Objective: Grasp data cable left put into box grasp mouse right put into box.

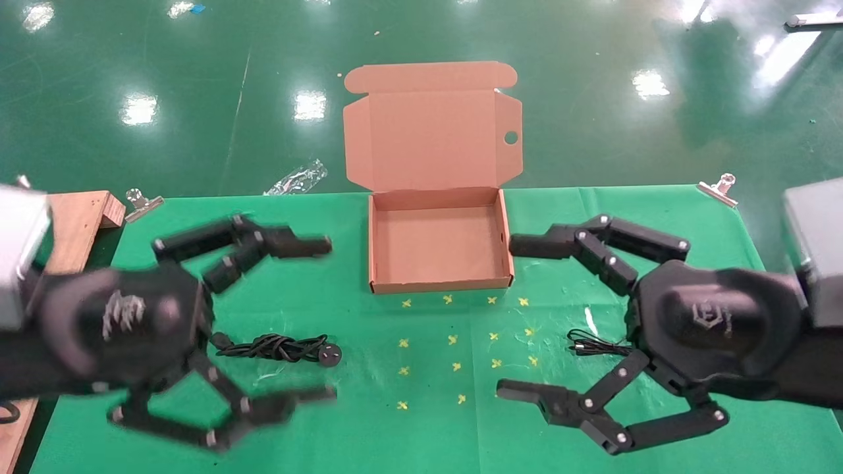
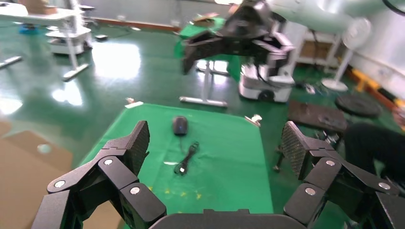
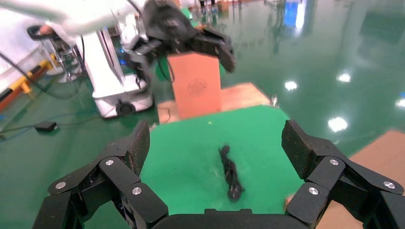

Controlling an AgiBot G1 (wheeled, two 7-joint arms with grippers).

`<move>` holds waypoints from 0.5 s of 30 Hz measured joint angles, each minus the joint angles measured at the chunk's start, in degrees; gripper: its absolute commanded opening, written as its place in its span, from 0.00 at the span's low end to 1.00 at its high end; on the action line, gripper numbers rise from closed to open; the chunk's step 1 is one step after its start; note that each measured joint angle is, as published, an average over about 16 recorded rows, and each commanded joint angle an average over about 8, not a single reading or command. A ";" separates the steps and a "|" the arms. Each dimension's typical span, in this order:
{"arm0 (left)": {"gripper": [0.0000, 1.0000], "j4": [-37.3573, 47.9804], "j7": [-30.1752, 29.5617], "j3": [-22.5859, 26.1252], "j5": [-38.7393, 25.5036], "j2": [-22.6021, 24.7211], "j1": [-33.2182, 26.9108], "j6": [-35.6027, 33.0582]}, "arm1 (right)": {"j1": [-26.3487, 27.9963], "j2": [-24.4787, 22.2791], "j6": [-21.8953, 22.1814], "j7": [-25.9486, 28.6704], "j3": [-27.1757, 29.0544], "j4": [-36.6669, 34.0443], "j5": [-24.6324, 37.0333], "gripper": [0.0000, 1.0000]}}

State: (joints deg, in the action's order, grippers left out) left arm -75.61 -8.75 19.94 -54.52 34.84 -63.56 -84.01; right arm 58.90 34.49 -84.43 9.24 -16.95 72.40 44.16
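Observation:
The data cable [image 1: 276,347], a twisted black bundle with a round plug, lies on the green cloth at the front left; it also shows in the right wrist view [image 3: 230,172]. My left gripper [image 1: 329,320] hovers open and empty over it. The mouse [image 2: 180,125] shows in the left wrist view with its thin cord [image 2: 186,159]; in the head view only the cord [image 1: 593,345] shows, and the mouse is hidden under my right gripper [image 1: 507,317], which is open and empty. The box [image 1: 441,284] stands open between the grippers, empty, with its lid [image 1: 431,138] up.
A wooden board [image 1: 72,227] lies at the table's left edge. Metal clips [image 1: 141,201] [image 1: 718,187] hold the cloth at the back corners. Yellow marks [image 1: 454,336] dot the cloth in front of the box. A plastic wrapper [image 1: 296,178] lies on the floor behind.

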 measured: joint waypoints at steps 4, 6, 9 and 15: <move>1.00 -0.98 0.18 3.63 -11.51 0.67 -1.92 1.79 | -2.68 -0.42 1.40 -1.29 -0.17 -0.98 1.23 1.00; 1.00 -1.41 -0.48 5.80 -18.41 1.38 -3.08 2.97 | -4.20 -0.70 2.23 -1.98 -0.20 -1.36 1.83 1.00; 1.00 -1.67 -2.39 9.13 -28.91 3.09 -4.92 4.98 | -6.45 -1.07 3.57 -2.93 -0.07 -1.76 2.33 1.00; 1.00 -1.27 -8.56 15.07 -46.75 8.09 -7.40 8.54 | -9.66 -2.13 5.83 -3.93 0.68 -1.38 2.34 1.00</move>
State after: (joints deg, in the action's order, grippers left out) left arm -76.88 -17.31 35.02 -101.28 42.92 -70.96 -75.48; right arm 49.24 32.36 -78.60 5.31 -16.27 71.01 46.50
